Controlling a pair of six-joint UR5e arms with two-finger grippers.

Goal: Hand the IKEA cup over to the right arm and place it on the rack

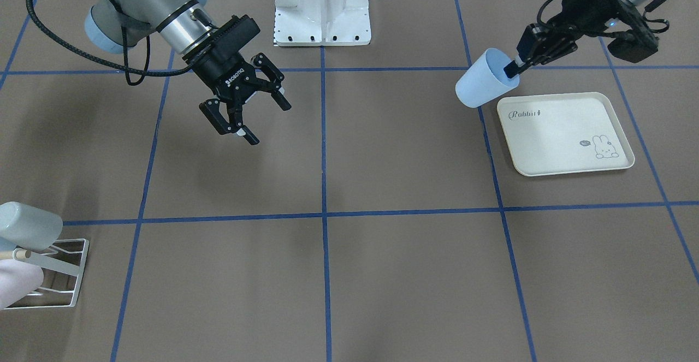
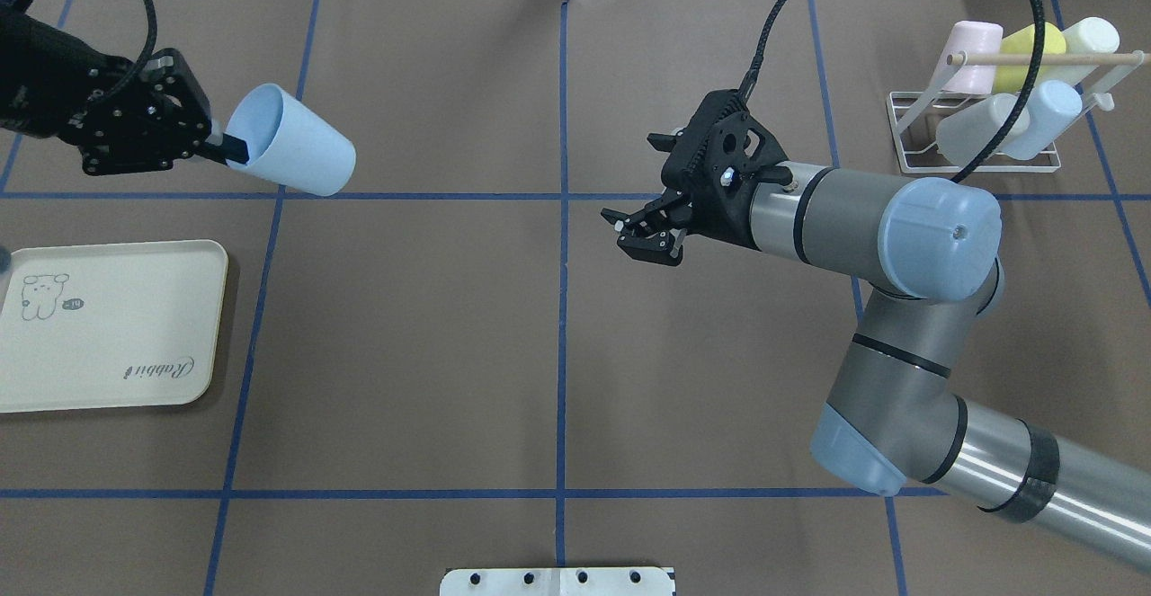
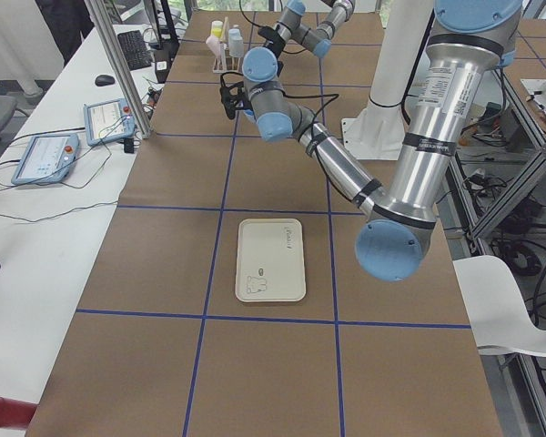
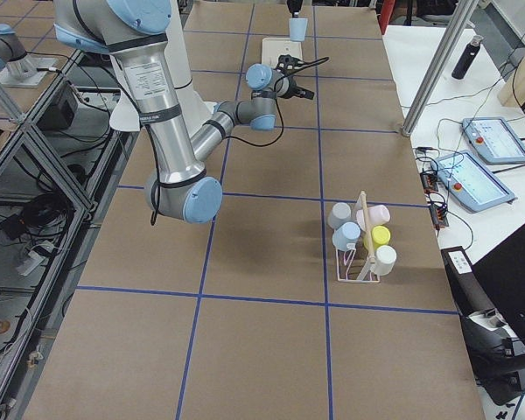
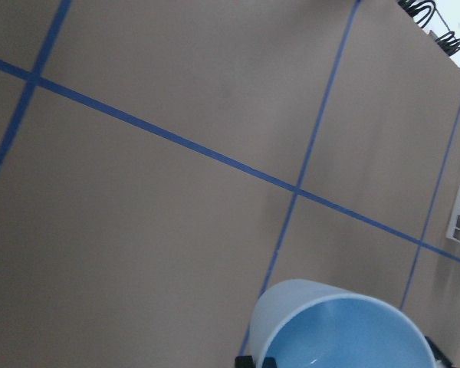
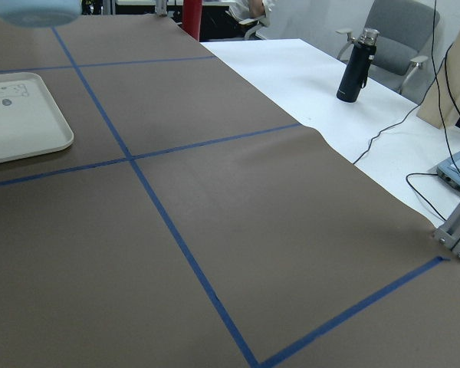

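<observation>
While working down from the biggest thing: brown table (image 2: 405,353) crossed by blue tape lines (image 2: 562,353), filling the overhead view. At the right of that view, right arm (image 2: 899,227), reaching in toward the centre. At lower left, cream tray (image 2: 108,380), flat on the table. At upper right, rack (image 2: 899,128), hung with other cups (image 2: 1007,120) in pink, yellow, white and pale grey.

At upper left, blue cup (image 2: 301,155), held off the table, tipped only somewhat, mouth toward the left edge of the frame, base toward the middle. Pinched at the rim by the left tool (image 2: 225,145), one finger (image 2: 232,147) showing inside the mouth, the other hidden by the wall. Just right of centre, right tool (image 2: 643,236), spread wide, gripping nothing, pointed toward the left of the frame.

Judged as early in the hand-over: cup and right tool well apart, with the centre tape line between them. From the right tool, off to the left and a little toward the top of the frame, tipped roughly along the line joining the two, closed base leading. Nearer the left arm (image 2: 36,75) by far; rack on the far side, close to the right arm. Probably calls for closing that gap, then gripping across the body near the base, rim end left to the left tool until secure.
</observation>
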